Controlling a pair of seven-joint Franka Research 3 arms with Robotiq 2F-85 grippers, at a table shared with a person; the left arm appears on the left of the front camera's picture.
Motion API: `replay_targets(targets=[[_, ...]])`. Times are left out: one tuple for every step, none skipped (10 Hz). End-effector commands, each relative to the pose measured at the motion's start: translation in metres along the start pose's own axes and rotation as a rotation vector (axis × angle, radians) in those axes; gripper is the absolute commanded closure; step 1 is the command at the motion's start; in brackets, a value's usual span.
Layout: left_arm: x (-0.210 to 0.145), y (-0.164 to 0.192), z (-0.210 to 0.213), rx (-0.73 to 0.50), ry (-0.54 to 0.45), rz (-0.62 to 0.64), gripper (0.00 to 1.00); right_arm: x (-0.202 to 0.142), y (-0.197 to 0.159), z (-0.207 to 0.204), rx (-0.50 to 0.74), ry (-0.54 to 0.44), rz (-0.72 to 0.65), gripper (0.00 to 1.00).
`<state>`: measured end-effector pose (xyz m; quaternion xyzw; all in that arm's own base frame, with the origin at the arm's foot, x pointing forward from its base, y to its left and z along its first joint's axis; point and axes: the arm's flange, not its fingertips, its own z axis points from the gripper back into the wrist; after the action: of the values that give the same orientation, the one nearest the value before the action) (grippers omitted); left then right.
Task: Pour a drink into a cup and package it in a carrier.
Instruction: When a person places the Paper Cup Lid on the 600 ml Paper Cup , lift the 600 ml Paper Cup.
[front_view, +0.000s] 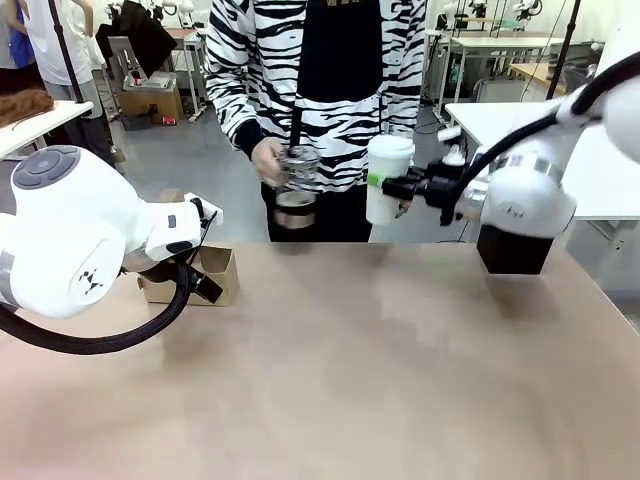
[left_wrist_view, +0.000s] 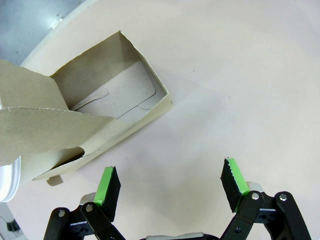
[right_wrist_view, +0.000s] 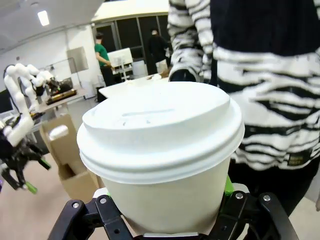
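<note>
- My front camera sits between the arms on the near side of the table (front_view: 350, 380), facing across it to the person (front_view: 330, 80) at the far side.
- My left wrist camera looks steeply down, close over the tabletop and the carrier (left_wrist_view: 115, 100).
- My right wrist camera faces roughly level, with the cup (right_wrist_view: 165, 165) right up against the lens.
- All three views share the carrier (front_view: 218, 272) (right_wrist_view: 67, 155); the front and right wrist views also share the person's striped top.
</note>
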<state>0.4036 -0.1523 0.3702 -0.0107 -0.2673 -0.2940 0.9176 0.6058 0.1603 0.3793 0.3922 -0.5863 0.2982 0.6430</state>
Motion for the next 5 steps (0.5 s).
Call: replay_targets(targets=[[0.0, 0.001, 0.0, -0.002, -0.001, 0.002, 0.0, 0.064, 0.023, 0.019, 0.01, 0.045, 0.001, 0.2], [0.0, 0.001, 0.0, -0.002, -0.001, 0.002, 0.0, 0.095, 0.037, 0.03, 0.023, 0.048, 0.021, 0.2], [0.0, 0.001, 0.0, -0.002, -0.001, 0.002, 0.0, 0.125, 0.049, 0.047, 0.034, 0.038, 0.037, 0.2], [0.0, 0.001, 0.0, -0.002, -0.001, 0.002, 0.0, 0.147, 0.062, 0.06, 0.053, 0.02, 0.043, 0.2], [0.0, 0.001, 0.0, -0.002, -0.001, 0.002, 0.0, 0.162, 0.074, 0.072, 0.087, 0.009, 0.046, 0.2]])
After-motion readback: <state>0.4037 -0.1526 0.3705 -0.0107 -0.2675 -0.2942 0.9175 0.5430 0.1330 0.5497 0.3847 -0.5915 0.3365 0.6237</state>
